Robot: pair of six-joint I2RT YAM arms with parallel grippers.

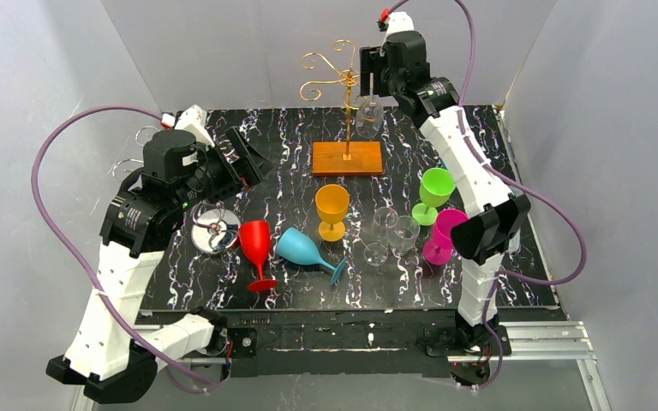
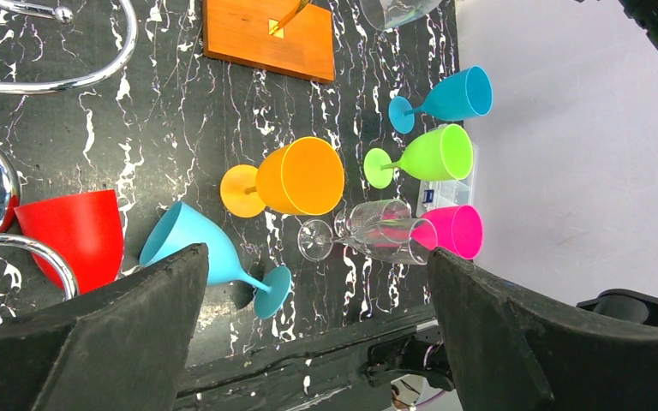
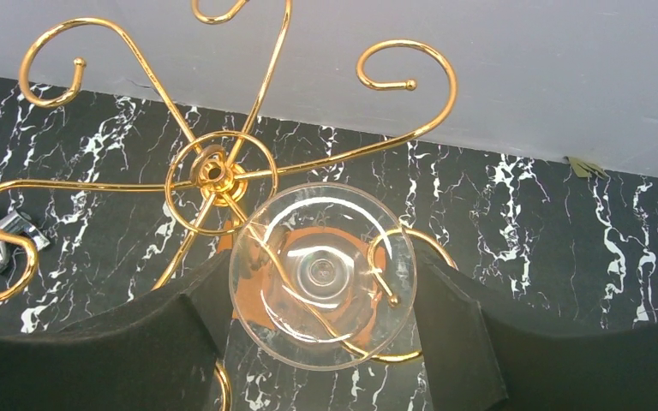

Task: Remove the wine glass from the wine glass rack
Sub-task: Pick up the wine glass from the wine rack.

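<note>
Wine glass (image 3: 321,274) bowl hidden beneath foot

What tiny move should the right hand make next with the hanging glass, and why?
Probably stay closed: the right gripper straddles the clear wine glass, which hangs foot-up on the gold rack, and already grips it.

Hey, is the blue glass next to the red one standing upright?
No, the blue glass lies tipped over on its side beside the red glass in the top view.
</note>
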